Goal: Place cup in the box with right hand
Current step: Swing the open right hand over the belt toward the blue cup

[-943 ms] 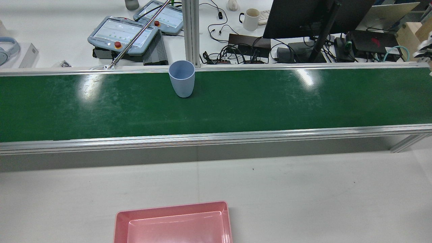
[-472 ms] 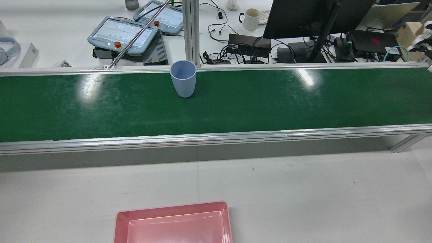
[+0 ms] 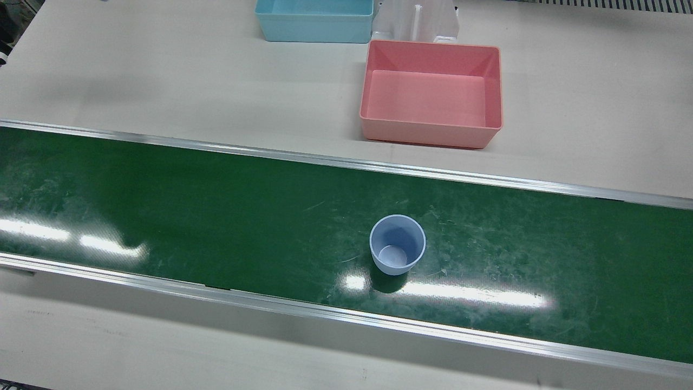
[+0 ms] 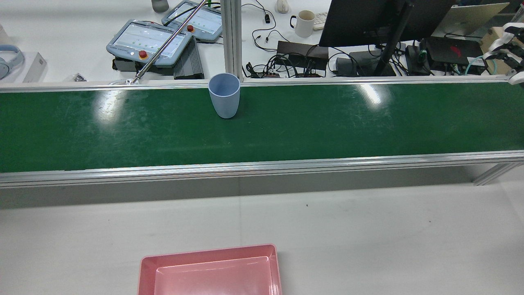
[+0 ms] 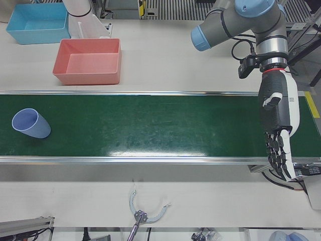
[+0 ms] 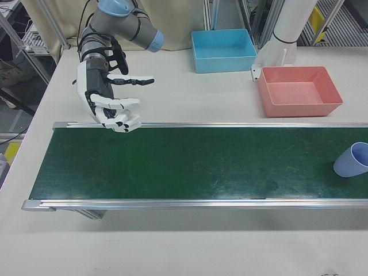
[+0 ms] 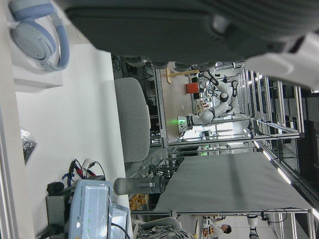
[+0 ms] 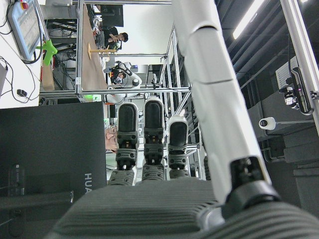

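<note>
Cup first: the pale blue plastic cup (image 3: 397, 252) stands upright and empty on the green conveyor belt (image 3: 216, 216), near the belt's operator-side rail. The salmon-pink rectangular plastic box (image 3: 431, 92) sits on the white table (image 3: 162, 81) across the belt on the robot's side, roughly in line with the cup, with nothing inside it. A light blue plastic bin (image 3: 315, 20) lies just beyond the pink one, nearer the arm pedestals.

The right hand (image 6: 112, 103) hovers above the far end of the belt at the rail on the robot's side, well apart from the cup (which shows only at the opposite edge of the right-front view (image 6: 352, 160)). Its white-and-black fingers (image 6: 123, 121) are spread, some gently curled, and they hold nothing.

The left hand (image 5: 277, 135) hangs over the other end of the belt with its fingers pointing toward the operator's side and apart, also holding nothing, and likewise far from the cup (image 5: 31, 123).
</note>
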### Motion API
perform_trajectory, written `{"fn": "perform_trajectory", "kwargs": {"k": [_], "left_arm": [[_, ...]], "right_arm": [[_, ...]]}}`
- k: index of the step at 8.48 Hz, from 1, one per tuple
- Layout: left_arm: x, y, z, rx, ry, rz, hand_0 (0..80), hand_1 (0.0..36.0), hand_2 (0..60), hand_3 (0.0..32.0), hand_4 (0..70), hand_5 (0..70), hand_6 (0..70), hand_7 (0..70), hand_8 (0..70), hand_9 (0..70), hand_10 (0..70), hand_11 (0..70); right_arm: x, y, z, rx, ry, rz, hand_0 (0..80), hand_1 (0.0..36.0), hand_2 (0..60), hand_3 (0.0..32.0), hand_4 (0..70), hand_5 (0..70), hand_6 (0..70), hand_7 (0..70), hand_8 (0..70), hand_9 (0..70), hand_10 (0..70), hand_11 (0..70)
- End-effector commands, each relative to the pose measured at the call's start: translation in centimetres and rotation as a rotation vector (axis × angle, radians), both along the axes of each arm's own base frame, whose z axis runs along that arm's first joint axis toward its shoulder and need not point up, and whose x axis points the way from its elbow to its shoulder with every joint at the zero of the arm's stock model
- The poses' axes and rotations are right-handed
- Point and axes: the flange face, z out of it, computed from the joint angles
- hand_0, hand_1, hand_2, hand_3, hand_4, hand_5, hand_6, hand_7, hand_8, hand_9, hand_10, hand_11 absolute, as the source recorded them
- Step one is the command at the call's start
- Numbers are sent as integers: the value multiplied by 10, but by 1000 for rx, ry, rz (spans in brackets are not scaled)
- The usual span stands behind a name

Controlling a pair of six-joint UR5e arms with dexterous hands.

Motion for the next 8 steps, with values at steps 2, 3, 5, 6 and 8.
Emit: {"fn": "perform_trajectory", "kwargs": {"k": [2,3,5,6,8], "left_arm": [[1,0,0,0,0,2,0,0,0,0,0,0,0,0,0,0,0,0],[1,0,0,0,0,2,0,0,0,0,0,0,0,0,0,0,0,0],[1,0,0,2,0,2,0,0,0,0,0,0,0,0,0,0,0,0],[1,0,-1,2,0,1,0,0,0,0,0,0,0,0,0,0,0,0],[1,0,-1,5,0,1,0,0,0,0,0,0,0,0,0,0,0,0]], "right_arm": [[-54,-48,-54,-45,189,-29,800,293,0,0,264,149,182,672,342,436,235,364],[-67,-56,-58,-111,267,-18,800,313,0,0,334,147,191,700,334,438,210,328],[-132,-85,-61,-125,255,-8,698,215,0,0,367,109,176,700,289,391,142,220],[-167,-111,-79,-106,241,-17,616,176,0,0,358,98,173,696,283,383,144,219],[-257,-134,-117,-33,178,4,568,139,0,0,335,88,170,687,271,374,159,239]]}}
